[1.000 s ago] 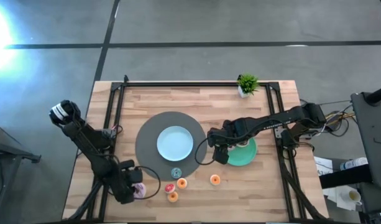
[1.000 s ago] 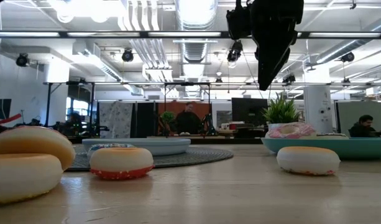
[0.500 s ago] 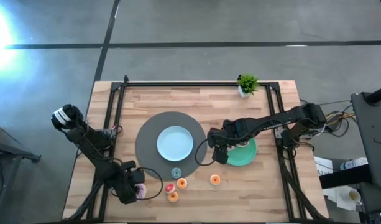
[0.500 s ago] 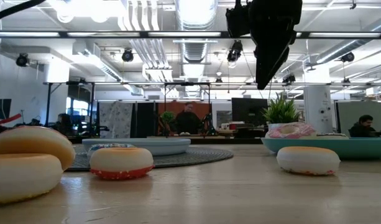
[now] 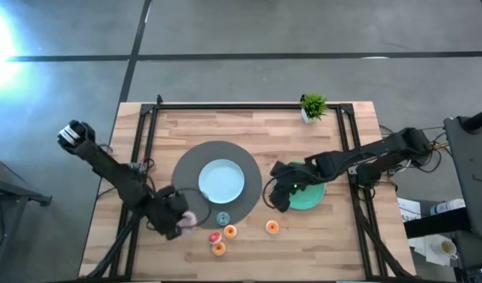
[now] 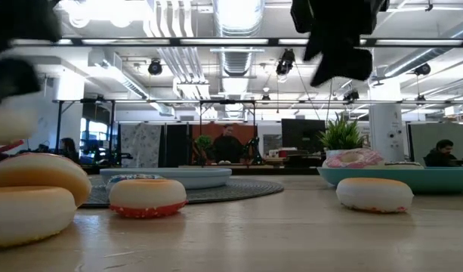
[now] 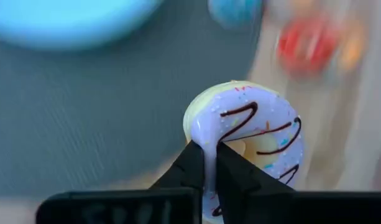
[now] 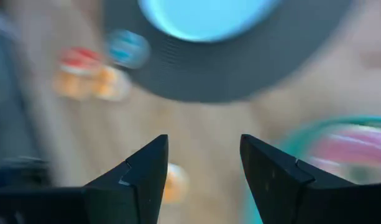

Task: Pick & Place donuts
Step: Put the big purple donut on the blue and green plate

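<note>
My left gripper [image 5: 182,221] is shut on a pale pink donut [image 7: 252,137] with sprinkles and a chocolate drizzle, over the near-left edge of the round grey mat [image 5: 185,169]. A light-blue plate [image 5: 222,181] lies on the mat. My right gripper [image 5: 278,196] is open and empty, above the table between the mat and the green plate [image 5: 313,198]. A pink donut [image 6: 354,159] lies in the green plate. The minis lie near the front: blue [image 5: 222,218] on the mat, red-pink [image 5: 215,237] and orange [image 5: 229,231] on the wood. My left gripper pinches the donut's ring on the side nearest the wrist [image 7: 206,163] between its two fingers. One fingertip [image 7: 230,163] lies at the edge of the hole, the other on the outer rim. The fingers come from above, slanting. The donut is lifted clear of the table.
A small potted plant [image 5: 312,106] stands at the far edge. Black frame rails [image 5: 146,134] run along the table's left and right sides. Bare wood lies between the mat and the far edge. People sit in the room beyond the table.
My left gripper has swung from the table's near-left corner toward the right and far side, to the grey mat's edge, carrying the donut clear of the table. My right gripper has risen and turned.
</note>
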Controlling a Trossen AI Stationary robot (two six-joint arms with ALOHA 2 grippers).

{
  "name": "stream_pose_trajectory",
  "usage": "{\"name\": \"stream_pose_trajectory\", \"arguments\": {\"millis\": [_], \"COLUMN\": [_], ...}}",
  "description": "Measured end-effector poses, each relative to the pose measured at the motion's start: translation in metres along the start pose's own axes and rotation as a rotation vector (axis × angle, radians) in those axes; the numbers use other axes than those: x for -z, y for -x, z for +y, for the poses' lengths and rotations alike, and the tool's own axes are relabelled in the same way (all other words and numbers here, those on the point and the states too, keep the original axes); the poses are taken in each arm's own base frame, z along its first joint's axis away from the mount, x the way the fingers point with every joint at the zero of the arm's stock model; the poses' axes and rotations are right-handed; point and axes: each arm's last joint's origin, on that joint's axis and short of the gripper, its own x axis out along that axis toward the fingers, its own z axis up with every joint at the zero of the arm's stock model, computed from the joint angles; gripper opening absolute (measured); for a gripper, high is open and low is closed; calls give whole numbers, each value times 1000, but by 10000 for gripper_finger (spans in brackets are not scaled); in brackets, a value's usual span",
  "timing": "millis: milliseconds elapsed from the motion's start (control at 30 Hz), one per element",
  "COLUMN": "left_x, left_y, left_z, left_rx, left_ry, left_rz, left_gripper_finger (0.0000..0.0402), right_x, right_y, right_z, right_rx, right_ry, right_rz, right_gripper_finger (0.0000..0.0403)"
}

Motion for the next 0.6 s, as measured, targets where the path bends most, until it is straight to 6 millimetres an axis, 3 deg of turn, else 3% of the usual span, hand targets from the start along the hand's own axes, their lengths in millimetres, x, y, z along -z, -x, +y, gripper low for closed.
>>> {"name": "stream_pose_trajectory", "arguments": {"millis": [133,267,400,600], "left_x": [-39,-78,-109,-150], "left_y": [20,28,21,4], "left_z": [5,6,8,11], "left_rx": [-69,-128,-181,-108], "left_ry": [-44,-126,-213,-237], "left_rz": [-234,-334,-375,-471], "left_gripper_finger": [2,1,1,1], "right_x": [0,-2,-5,-13], "right_y": [-12,-21,-27,-30], "right_z": [-1,-6,-8,-2], "right_rx": [-273,-371,-366,-363], "right_ry": [-150,-214,-211,-177], "right_rz": [-136,-210,-226,-245], "right_gripper_finger": [192,192,203,244]}}
